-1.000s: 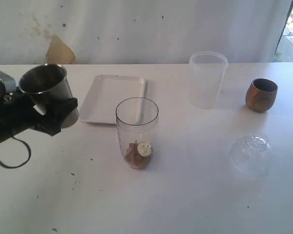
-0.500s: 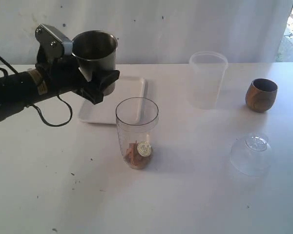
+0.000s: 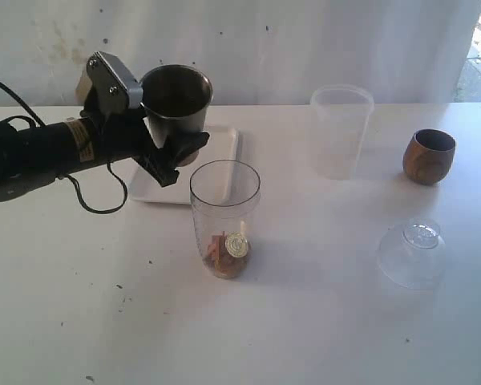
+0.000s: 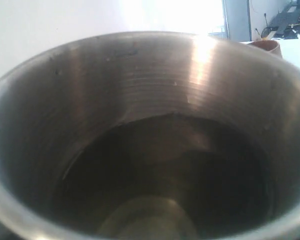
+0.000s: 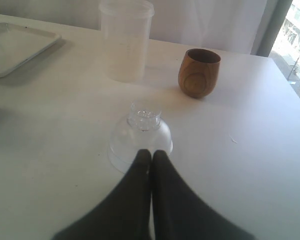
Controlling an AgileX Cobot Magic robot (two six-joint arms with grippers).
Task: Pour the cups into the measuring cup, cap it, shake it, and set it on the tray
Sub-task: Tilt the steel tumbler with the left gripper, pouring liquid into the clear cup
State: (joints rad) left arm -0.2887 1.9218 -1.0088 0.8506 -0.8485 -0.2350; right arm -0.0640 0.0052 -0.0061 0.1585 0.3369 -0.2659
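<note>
My left gripper [image 3: 175, 147] is shut on the steel tumbler [image 3: 176, 98] and holds it roughly upright in the air. It is just left of and above the rim of the clear measuring cup [image 3: 224, 215]. The measuring cup stands open on the table with small brown and silver pieces at its bottom. The tumbler's dark inside [image 4: 155, 150] fills the left wrist view and hides the jaws. The brown wooden cup [image 3: 429, 156] [image 5: 199, 72] stands at the right. The white tray [image 3: 194, 156] [image 5: 15, 45] lies behind my left arm. My right gripper [image 5: 151, 153] is shut and empty, near the dome lid.
A frosted plastic container [image 3: 341, 132] [image 5: 126, 40] stands at the back, right of the tray. A clear dome lid [image 3: 411, 254] [image 5: 140, 136] lies on the table in front of the wooden cup. A wall runs along the back.
My left arm has carried the steel tumbler up and to the right, from the left edge to beside the measuring cup's rim. Everything else stayed put.
</note>
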